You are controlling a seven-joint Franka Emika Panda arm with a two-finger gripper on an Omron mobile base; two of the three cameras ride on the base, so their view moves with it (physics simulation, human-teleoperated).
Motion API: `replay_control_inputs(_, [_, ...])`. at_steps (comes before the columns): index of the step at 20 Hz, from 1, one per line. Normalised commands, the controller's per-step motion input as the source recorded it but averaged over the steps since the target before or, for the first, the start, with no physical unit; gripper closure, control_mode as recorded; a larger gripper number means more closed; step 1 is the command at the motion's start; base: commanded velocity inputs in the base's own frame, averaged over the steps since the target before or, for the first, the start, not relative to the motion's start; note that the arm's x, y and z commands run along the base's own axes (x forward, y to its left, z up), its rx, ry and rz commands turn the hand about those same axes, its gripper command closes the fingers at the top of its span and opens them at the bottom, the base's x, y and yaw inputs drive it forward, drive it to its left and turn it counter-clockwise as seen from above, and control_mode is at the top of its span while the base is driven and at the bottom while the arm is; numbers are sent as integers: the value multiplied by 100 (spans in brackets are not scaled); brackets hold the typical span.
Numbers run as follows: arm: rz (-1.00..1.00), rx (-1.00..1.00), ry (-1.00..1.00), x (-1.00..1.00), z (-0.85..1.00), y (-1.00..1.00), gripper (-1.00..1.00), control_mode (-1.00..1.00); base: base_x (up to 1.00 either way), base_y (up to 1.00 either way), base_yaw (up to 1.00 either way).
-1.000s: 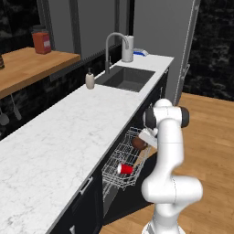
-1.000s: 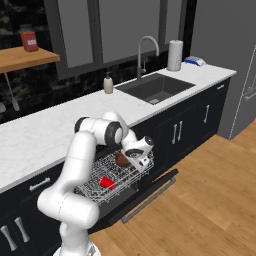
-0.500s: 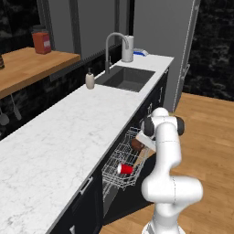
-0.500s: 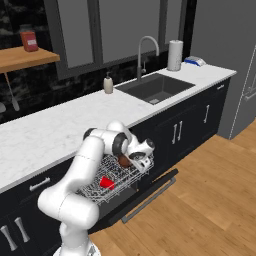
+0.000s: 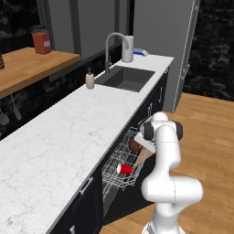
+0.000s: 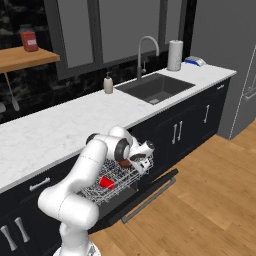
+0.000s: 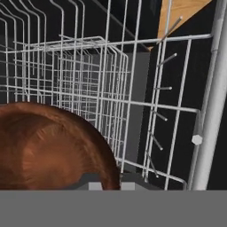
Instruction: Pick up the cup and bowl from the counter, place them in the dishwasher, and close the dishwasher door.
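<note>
pincer (image 6: pixel 141 161): low in the pulled-out rack (image 5: pixel 119 161), finger spread cannot be told | bowl (image 7: pixel 48 146): right at the pincer tips | cup (image 5: pixel 124 169): lying in the rack, near the pincer | dishwasher door (image 6: pixel 145 196): open below

The dishwasher's wire rack (image 5: pixel 119 161) stood pulled out from under the counter (image 5: pixel 59 146), over the lowered dishwasher door (image 6: pixel 150 192). The cup (image 5: pixel 124 169) lay on its side near the rack's front edge, and the bowl (image 7: pixel 48 146) sat toward the rack's sink-side end. On the counter, a soap bottle (image 5: pixel 90 80) stood at the near left corner of the sink (image 5: pixel 125 77), and a paper towel roll (image 6: pixel 174 55) stood at the sink's far end. A red jar (image 5: pixel 41 42) rested on the wooden shelf (image 5: pixel 32 66).
</note>
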Motion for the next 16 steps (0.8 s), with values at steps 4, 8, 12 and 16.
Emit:
replay_control_inputs(4, [-2, 0, 0, 0, -1, 0, -100, -100, 0, 0, 0])
replay_control_inputs(8, [0, 7, 0, -6, 24, -3, -100, -100, 0, 0, 0])
replay_control_inputs(12, [-8, 15, 1, -69, 20, -43, -100, -100, 0, 0, 0])
replay_control_inputs(16, [-17, 4, 10, -57, -8, -53, -100, -100, 0, 0, 0])
